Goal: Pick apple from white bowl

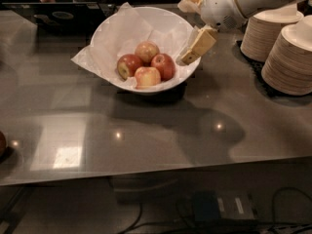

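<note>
The white bowl (112, 38) stands at the back middle of the grey table, lined with crumpled white paper. It holds several apples. The bright red apple (164, 66) lies at the right of the cluster. A darker red one (127, 66) lies at the left, and paler ones lie at the back (147, 51) and the front (147, 77). My gripper (193, 48) hangs from the white arm (234, 1) at the upper right. It is tilted down and left over the bowl's right rim, just right of the red apple and not touching it.
Stacks of beige disposable plates (291, 57) stand at the right on a dark mat. A black tray or laptop (58, 13) lies behind the bowl at the upper left. A dark round object (2, 144) sits at the left edge. Cables lie under the table.
</note>
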